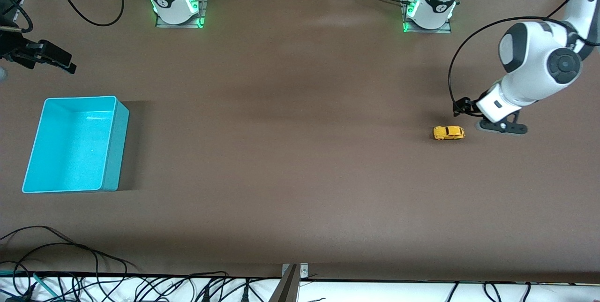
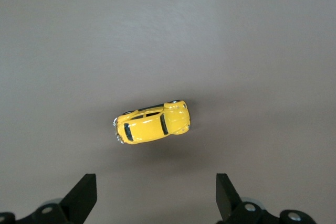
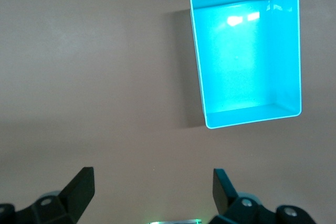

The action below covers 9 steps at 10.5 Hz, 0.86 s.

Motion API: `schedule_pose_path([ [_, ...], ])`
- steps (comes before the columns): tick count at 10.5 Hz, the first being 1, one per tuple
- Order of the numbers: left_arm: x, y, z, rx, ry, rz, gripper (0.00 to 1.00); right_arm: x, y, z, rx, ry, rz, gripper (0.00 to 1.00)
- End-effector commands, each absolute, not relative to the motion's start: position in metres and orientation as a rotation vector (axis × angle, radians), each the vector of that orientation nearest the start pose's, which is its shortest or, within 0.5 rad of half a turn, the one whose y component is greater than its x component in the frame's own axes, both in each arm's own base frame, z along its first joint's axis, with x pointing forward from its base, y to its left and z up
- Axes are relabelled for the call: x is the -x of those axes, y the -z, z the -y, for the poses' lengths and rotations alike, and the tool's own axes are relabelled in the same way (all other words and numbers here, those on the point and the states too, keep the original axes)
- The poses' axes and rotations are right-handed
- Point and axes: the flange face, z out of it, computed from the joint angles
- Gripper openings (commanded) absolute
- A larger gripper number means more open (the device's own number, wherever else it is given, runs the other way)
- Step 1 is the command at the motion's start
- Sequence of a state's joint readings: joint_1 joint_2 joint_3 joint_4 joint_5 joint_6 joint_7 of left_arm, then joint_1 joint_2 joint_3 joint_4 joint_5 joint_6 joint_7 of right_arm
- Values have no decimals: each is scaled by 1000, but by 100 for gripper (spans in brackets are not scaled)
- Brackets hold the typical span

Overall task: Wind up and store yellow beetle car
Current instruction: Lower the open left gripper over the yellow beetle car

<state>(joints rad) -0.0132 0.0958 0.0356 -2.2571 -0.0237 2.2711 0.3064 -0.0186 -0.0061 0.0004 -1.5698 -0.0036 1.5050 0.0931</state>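
Note:
The yellow beetle car [image 1: 449,132] stands on its wheels on the brown table, toward the left arm's end. In the left wrist view the yellow beetle car [image 2: 153,124] lies a little ahead of the fingertips. My left gripper [image 1: 501,127] hangs low over the table just beside the car. This left gripper [image 2: 156,188] is open, with only bare table between its black fingers [image 2: 84,195]. The turquoise bin [image 1: 75,147] sits empty at the right arm's end. My right gripper [image 1: 58,58] hovers over the table near that bin [image 3: 247,56]. The right gripper [image 3: 152,181] is open and holds nothing.
Both arm bases [image 1: 176,4] glow green along the table's edge farthest from the front camera. A black cable [image 1: 452,72] loops off the left arm above the car. Loose cables [image 1: 70,255] and a metal bracket [image 1: 291,277] lie at the table's edge nearest the front camera.

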Motion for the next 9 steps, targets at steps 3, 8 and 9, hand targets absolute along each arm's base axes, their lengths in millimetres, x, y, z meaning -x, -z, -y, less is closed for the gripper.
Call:
schedule_pose_path([
  [3,-513,-286,-15,2992,-145,-1107,100,-544,-630,9,3131,-89,-182,100],
  [8,-523,-250,-24,2668,-58,-1718,100,-544,-630,8,3131,-89,-180,100],
  [9,-522,-240,-24,2627,-82,-1798,100,-544,-630,8,3131,-89,-180,100],
])
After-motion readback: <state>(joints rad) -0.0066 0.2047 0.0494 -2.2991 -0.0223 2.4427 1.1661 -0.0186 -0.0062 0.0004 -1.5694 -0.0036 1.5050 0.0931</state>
